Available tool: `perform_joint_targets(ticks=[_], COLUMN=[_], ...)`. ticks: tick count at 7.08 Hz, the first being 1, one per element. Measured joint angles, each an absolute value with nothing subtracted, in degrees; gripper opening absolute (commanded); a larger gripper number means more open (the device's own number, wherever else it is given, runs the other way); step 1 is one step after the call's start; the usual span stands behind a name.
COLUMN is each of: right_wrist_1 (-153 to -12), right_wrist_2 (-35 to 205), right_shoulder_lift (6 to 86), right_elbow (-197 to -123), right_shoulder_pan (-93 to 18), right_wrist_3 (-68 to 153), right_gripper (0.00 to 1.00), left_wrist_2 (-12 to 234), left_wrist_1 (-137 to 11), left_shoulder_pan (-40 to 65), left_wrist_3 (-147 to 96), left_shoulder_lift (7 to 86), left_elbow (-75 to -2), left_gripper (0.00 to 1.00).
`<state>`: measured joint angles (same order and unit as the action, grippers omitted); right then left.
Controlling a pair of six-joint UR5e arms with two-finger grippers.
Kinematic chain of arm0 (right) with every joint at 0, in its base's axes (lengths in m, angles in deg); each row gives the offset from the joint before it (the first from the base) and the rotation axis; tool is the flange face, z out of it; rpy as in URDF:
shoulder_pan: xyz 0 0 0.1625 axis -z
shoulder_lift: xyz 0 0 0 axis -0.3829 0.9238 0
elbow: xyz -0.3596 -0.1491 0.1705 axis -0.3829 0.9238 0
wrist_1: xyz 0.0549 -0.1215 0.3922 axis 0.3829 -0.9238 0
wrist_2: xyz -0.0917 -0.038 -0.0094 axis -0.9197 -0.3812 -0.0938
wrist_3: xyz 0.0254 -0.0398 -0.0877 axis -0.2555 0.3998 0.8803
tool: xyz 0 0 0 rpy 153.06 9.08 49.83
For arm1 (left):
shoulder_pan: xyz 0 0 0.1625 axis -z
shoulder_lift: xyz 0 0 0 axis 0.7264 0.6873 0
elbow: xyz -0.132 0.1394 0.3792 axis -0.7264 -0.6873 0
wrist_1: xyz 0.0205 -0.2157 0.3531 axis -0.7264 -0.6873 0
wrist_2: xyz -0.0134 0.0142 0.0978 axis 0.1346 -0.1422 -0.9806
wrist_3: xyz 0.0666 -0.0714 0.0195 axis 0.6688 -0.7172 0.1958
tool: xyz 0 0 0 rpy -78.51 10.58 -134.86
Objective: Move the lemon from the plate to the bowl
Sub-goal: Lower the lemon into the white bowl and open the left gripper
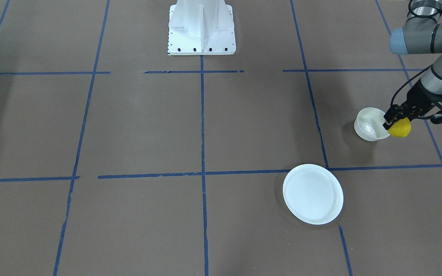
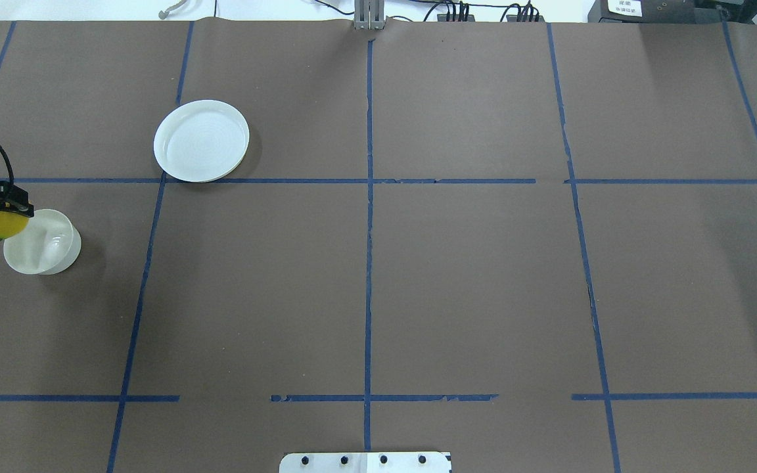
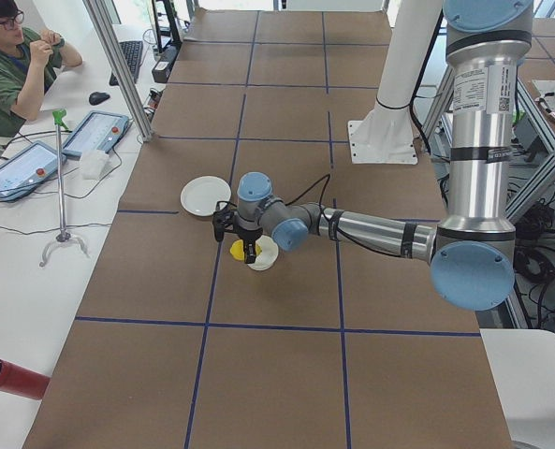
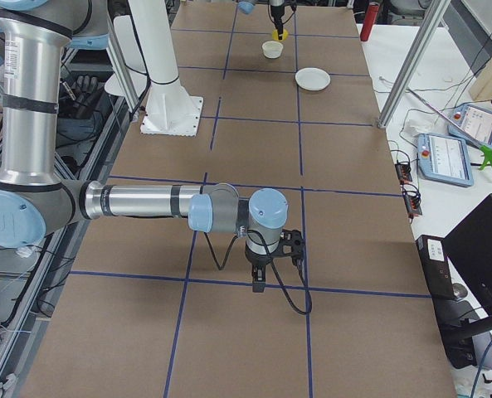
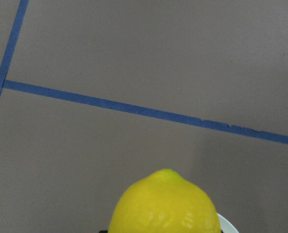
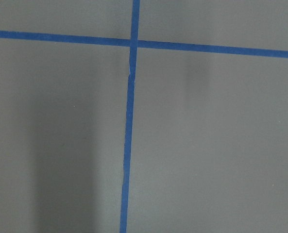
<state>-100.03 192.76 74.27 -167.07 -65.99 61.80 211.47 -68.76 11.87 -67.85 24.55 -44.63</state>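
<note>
My left gripper [image 1: 394,123] is shut on the yellow lemon [image 1: 400,129] and holds it in the air over the outer rim of the small white bowl [image 1: 367,125]. In the overhead view the lemon [image 2: 4,225] overlaps the bowl's [image 2: 46,244] left edge. The left wrist view shows the lemon [image 5: 165,206] close up, with a sliver of bowl rim [image 5: 227,225] behind it. The flat white plate [image 1: 313,193] lies empty further out on the table. My right gripper [image 4: 259,282] hangs low over the table, far from these things; it is open.
Blue tape lines divide the brown table into a grid. The robot's white base [image 1: 202,28] stands at the table's middle edge. A person [image 3: 15,65] sits at a side desk with tablets, off the table.
</note>
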Motion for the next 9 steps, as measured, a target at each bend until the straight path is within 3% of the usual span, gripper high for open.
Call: perform_joint_targets(ticks=[1,2,3,9], right_wrist_1=[-100.03,-100.03,-100.04,-100.04], right_wrist_2=[192.76,192.76,192.76,192.76], right_shoulder_lift=[74.27,74.27,74.26,74.27], right_elbow=[-167.07,-167.07,-167.07,-167.07], right_shoulder_pan=[-65.99,-65.99,-65.99,-65.99], right_wrist_3=[61.80,61.80,61.80,61.80], right_gripper=[1.00,1.00,1.00,1.00], left_wrist_2=[211.04,210.90,210.86,211.53], left_wrist_1=[-69.07,-69.18,-69.19,-68.73], left_shoulder_pan=[10.64,9.97,9.50,10.38], left_wrist_3=[-68.68,-68.99,-69.10,-61.51], left_shoulder_lift=[24.45,24.42,24.40,23.58], left_elbow=[-44.63,-44.63,-44.63,-45.14], left_gripper=[0.35,0.86,1.00,1.00])
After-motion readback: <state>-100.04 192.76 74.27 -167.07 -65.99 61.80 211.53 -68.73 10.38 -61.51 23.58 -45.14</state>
